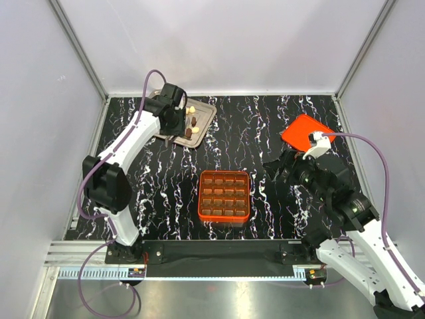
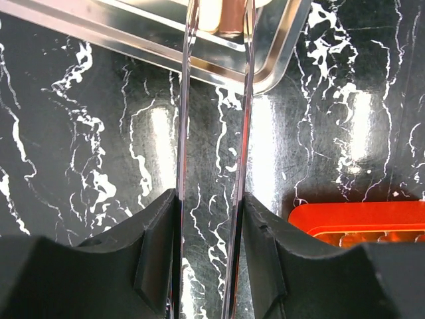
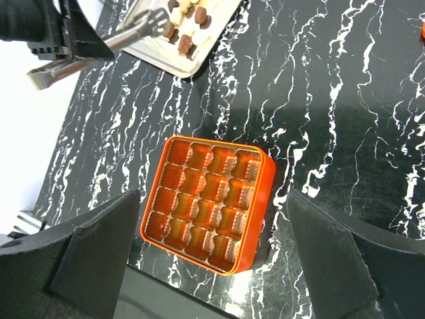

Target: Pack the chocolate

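Now left pincer (image 2: 209,199) pinches tongs (image 3: 133,30), their tips over the tray (image 1: 207,111) at the far left of the counter (image 1: 279,113). Chocolate (image 1: 192,123), dark and cream pieces, lies on that tray. Right pincer (image 3: 212,196) spread wide, near the orange box (image 1: 224,196).

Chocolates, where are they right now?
The chocolates sit on the silver tray, far left in the top view, by the tongs in the left hand.
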